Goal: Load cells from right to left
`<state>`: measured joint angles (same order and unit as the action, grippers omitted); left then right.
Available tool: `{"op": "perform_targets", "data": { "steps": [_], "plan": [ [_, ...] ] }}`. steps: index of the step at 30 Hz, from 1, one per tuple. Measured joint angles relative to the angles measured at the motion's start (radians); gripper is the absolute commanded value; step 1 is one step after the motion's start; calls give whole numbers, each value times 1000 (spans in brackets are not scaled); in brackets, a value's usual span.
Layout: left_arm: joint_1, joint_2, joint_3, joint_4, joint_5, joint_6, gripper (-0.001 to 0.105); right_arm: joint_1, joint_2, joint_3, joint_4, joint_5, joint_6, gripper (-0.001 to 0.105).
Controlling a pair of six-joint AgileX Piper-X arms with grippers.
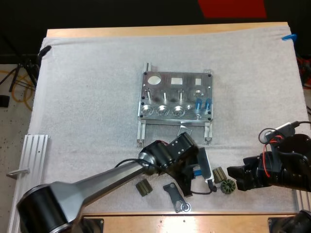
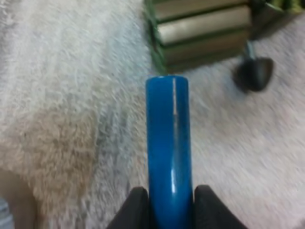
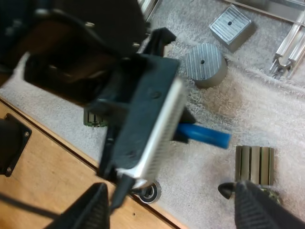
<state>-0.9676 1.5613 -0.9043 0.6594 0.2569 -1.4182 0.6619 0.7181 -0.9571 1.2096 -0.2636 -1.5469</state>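
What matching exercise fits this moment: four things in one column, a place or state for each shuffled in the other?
Things:
1. left gripper
2. right gripper
3. metal fixture
4. ribbed block

Places or states:
a. open, holding nothing
b. mid-mat, with two blue cylinders at its right end
c. shut on a blue cylinder
d. lying on the mat close to the right gripper

Pairs: 1-c, 2-a, 3-b, 4-d

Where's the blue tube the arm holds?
High view: the blue cylinder is in the left gripper near the mat's front edge, beside a ribbed block.
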Motion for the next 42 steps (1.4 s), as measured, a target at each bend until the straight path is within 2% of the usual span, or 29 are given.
{"op": "perform_targets", "data": {
  "steps": [3, 7, 14, 19, 25, 31, 34, 42],
  "plan": [
    [0, -60, 3, 41, 0, 27, 0, 0, 0, 0, 0, -12, 46, 56],
    [0, -158, 3, 77, -26, 40, 0, -7, 0, 0, -39, -84, 80, 56],
    [0, -338, 3, 113, -42, 60, 0, -6, 0, 0, -71, -108, 110, 56],
    [0, -477, 3, 139, -42, 63, 0, -6, 0, 0, -152, -195, 168, 56],
    [0, -590, 3, 145, -42, 63, 0, -6, 3, 0, -205, -252, 222, 56],
    [0, -663, 3, 145, -37, 64, 0, -6, 38, 15, -265, -331, 248, 56],
    [0, -668, 3, 143, -37, 64, 0, -6, 64, 36, -327, -375, 291, 56],
    [0, -668, 3, 141, -37, 64, 0, -6, 118, 64, -404, -429, 322, 56]
  ]
}}
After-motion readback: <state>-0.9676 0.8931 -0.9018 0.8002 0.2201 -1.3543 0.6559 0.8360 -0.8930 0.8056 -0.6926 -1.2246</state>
